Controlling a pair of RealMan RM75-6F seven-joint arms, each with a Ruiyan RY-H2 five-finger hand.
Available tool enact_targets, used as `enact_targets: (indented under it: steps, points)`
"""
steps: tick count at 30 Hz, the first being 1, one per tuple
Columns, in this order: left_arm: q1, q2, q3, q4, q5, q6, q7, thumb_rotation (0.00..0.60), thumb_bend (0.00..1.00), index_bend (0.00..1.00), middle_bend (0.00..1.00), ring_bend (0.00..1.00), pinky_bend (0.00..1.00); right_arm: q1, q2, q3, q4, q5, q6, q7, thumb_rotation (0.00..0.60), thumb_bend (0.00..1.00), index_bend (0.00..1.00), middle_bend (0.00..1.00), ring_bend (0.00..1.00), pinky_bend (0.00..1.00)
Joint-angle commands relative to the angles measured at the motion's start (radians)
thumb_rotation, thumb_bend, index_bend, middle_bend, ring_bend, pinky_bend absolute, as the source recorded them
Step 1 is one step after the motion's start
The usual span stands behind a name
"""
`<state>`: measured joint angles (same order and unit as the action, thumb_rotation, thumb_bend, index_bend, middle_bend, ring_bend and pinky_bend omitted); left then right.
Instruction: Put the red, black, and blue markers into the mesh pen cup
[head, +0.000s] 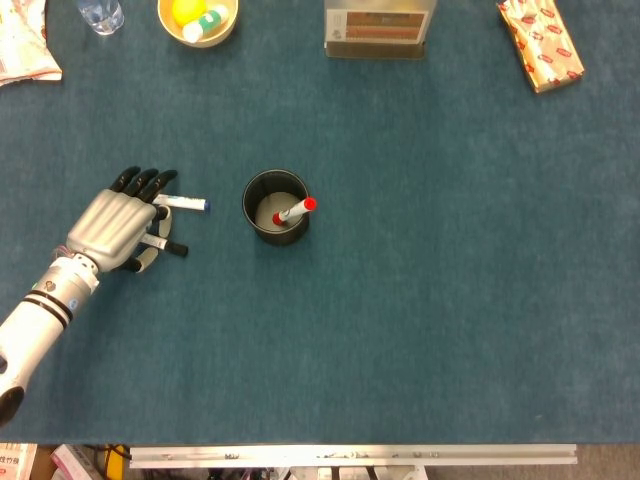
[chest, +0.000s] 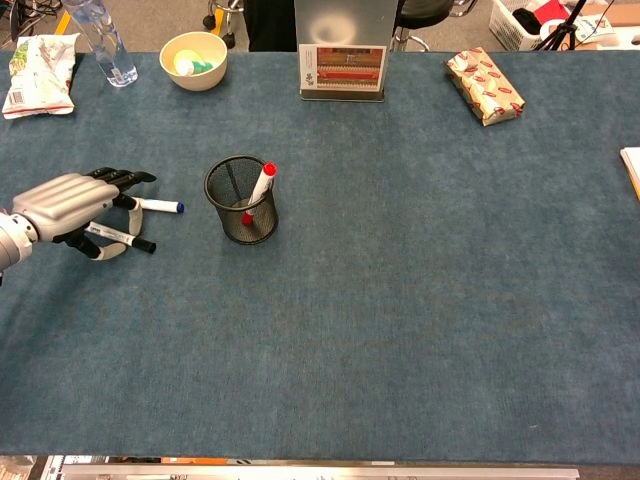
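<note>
The black mesh pen cup (head: 250, 190) (chest: 226, 218) stands left of the table's middle, with the red marker (head: 296, 209) (chest: 262, 183) leaning inside it. My left hand (head: 115, 228) (chest: 65, 205) lies palm down to the cup's left. It pinches the black marker (head: 170, 247) (chest: 125, 239) between thumb and fingers, and the capped end sticks out toward the cup. The blue marker (head: 185, 203) (chest: 158, 206) lies flat on the cloth just past the fingertips (head: 150, 181), between hand and cup. Neither view shows my right hand.
At the back left stand a bowl (head: 198, 38) (chest: 193, 75) with small items, a water bottle (chest: 100, 40) and a snack bag (chest: 40, 75). A sign stand (chest: 341, 70) sits at back centre and a wrapped box (chest: 484, 85) at back right.
</note>
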<state>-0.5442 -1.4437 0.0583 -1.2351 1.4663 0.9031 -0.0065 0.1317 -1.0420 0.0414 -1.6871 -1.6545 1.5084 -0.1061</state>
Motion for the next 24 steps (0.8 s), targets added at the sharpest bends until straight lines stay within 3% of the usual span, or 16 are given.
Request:
enact_targets:
  steps: [1,13,24]
  points:
    - [0.000,0.000,0.002,0.002,-0.001,-0.004,0.003,0.600,0.33,0.50,0.00,0.00,0.01,0.000,0.000,0.000,0.000,0.000,0.000,0.000,0.600,0.00,0.14,0.18,0.13,0.30]
    - [0.004,-0.004,0.000,0.002,0.008,0.013,-0.019,0.600,0.33,0.54,0.00,0.00,0.01,-0.001,0.000,0.000,0.001,0.003,0.000,0.003,0.600,0.00,0.14,0.18,0.13,0.30]
    - [0.024,0.013,-0.037,-0.087,-0.010,0.087,-0.002,0.600,0.33,0.56,0.00,0.00,0.01,-0.001,-0.005,-0.001,0.005,0.002,-0.001,0.006,0.600,0.00,0.14,0.17,0.13,0.30]
